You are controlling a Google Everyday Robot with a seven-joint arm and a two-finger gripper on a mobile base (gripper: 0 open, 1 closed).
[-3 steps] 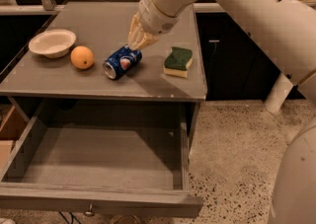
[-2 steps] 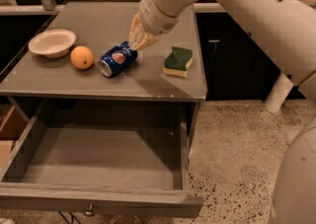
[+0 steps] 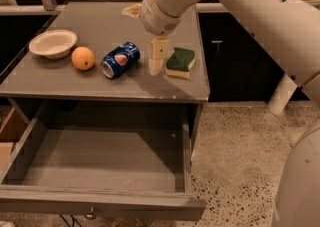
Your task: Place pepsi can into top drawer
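The pepsi can (image 3: 120, 59) lies on its side on the grey tabletop (image 3: 100, 83), between an orange and a sponge. My gripper (image 3: 158, 60) hangs from the white arm just right of the can, pointing down at the tabletop. It is apart from the can and holds nothing. The top drawer (image 3: 95, 203) stands pulled out below the tabletop, its grey inside bare and its small knob at the front bottom.
An orange (image 3: 83, 58) and a white bowl (image 3: 53, 43) sit left of the can. A green and yellow sponge (image 3: 180, 62) lies right of the gripper. A speckled floor is at the right and a cardboard box (image 3: 10, 133) is left of the drawer.
My gripper has opened wide, with one finger now to the can's right, near the sponge. The can has shifted slightly left.
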